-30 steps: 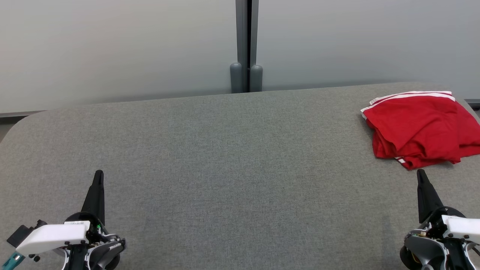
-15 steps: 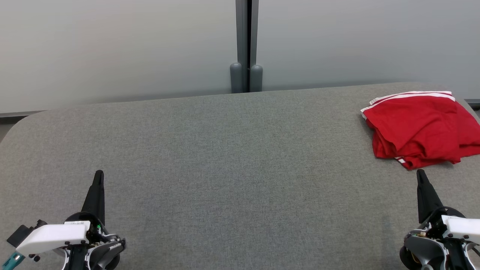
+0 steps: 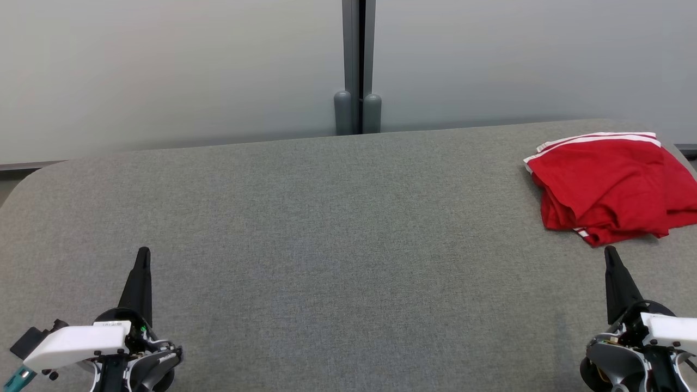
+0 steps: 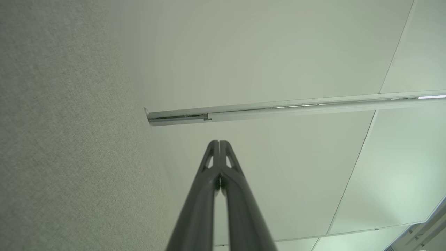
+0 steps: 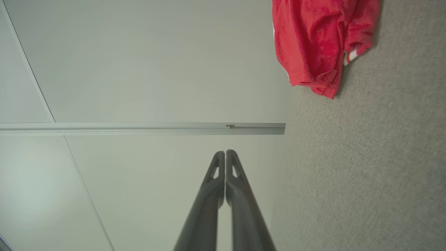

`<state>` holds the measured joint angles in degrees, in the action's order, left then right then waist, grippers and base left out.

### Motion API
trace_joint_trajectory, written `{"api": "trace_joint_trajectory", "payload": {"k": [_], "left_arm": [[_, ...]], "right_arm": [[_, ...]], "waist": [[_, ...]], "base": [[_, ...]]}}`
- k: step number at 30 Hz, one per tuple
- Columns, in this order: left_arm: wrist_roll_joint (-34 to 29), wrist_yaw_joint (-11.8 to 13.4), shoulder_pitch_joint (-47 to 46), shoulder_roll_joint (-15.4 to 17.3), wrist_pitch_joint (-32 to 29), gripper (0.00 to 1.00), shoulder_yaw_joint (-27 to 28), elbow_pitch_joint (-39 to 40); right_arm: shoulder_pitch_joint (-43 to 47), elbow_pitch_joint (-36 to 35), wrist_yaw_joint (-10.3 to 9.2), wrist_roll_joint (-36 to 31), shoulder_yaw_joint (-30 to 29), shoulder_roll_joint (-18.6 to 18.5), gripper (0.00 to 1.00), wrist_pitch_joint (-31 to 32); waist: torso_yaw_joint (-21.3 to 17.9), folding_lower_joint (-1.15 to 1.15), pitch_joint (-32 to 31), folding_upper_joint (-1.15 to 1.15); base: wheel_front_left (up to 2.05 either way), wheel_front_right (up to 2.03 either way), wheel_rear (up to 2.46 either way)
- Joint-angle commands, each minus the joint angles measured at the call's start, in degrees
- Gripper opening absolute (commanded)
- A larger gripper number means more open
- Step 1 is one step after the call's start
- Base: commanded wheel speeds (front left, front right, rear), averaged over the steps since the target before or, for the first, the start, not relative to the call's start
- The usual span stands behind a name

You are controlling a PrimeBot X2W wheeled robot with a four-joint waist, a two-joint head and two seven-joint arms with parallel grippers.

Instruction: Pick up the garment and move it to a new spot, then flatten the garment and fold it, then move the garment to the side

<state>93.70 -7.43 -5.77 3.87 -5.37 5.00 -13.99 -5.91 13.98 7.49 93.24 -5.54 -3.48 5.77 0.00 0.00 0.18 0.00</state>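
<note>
The garment point(image 3: 610, 185) is a red piece with white stripes, folded into a loose stack at the far right of the grey table point(image 3: 337, 228); the right wrist view has it as the garment point(image 5: 313, 42) at the top. My right gripper point(image 3: 610, 251) rests just in front of the stack's near edge, apart from it, fingers pressed together and holding nothing. In its own wrist view the right gripper point(image 5: 225, 152) is shut. My left gripper point(image 3: 143, 252) sits at the lower left, far from the cloth, and the left gripper point(image 4: 219, 142) is shut and empty too.
Pale wall panels stand behind the table, joined by a grey post point(image 3: 358, 65) at the middle. The table's rounded left corner point(image 3: 38, 174) and far edge are near the panels. Wide bare felt lies between the two grippers.
</note>
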Motion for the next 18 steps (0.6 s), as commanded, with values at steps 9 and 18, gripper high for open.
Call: {"api": "trace_joint_trajectory", "payload": {"k": [9,18], "left_arm": [[-0.3,-0.2,-0.9,0.0,-0.3,0.0,0.4,-0.1],[-0.4,-0.2,-0.9,0.0,-0.4,0.0,0.6,-0.1]], "right_arm": [[-0.6,0.0,0.0,-0.3,-0.4,-0.1,0.0,0.3],[-0.6,0.0,0.0,-0.4,-0.4,0.0,0.0,0.4]], "waist": [[0.0,0.0,0.0,0.0],[0.0,0.0,0.0,0.0]], "base": [[0.0,0.0,0.0],[0.0,0.0,0.0]]}}
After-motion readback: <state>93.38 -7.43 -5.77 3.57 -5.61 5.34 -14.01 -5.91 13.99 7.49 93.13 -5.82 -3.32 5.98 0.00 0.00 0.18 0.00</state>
